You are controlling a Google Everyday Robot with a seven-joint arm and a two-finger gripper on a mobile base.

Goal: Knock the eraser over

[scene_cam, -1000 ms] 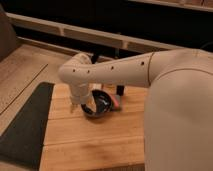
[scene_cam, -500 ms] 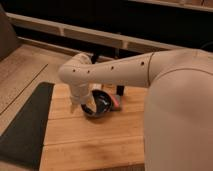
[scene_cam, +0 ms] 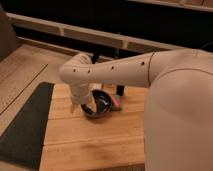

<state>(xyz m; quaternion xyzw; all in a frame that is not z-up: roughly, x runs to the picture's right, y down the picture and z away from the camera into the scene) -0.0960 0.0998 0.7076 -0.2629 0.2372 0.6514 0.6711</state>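
Whether the gripper [scene_cam: 95,104] is spread or pressed together cannot be told; its pale fingers are seen under the white jointed arm [scene_cam: 112,72], held well above the pale wooden slatted worktop [scene_cam: 90,137], where a dark, rounded bowl rests. A small pink-red block [scene_cam: 116,102], taken to be the eraser, is found just beside that bowl, on its view-right side; contact and long axis cannot be made out. A sideways push toward view-right is judged to be needed.

One bowl near one eraser [scene_cam: 116,102]; one mat [scene_cam: 25,125]
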